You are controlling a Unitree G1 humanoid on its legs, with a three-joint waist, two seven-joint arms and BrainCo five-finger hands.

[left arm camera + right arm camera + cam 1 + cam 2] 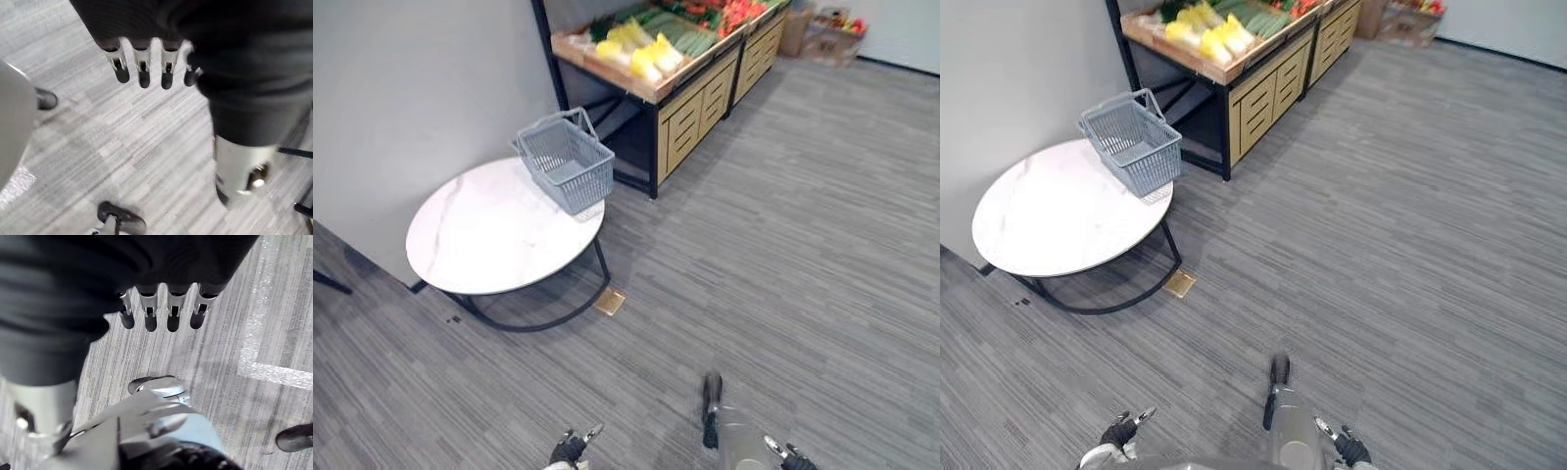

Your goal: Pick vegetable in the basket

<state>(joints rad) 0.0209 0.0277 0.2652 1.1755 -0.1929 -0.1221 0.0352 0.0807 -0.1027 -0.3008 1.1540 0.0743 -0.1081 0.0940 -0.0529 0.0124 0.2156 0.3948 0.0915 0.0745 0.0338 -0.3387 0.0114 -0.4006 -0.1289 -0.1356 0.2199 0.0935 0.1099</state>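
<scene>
A grey wire-style basket (568, 162) stands upright on a round white bench (484, 240), at about 11 o'clock in the head view, on the rim at the bench's 2 o'clock side. The vegetables (644, 49) lie well apart from it, on a wooden display stand (693, 103) at 12 o'clock: yellow ones in front, green and red ones behind. Neither is near the arms. The left robot hand (143, 68) hangs low at 7 o'clock over the grey floor (783, 245), fingers straight and holding nothing. The right robot hand (159, 308) hangs at 5 o'clock, fingers likewise straight and empty.
</scene>
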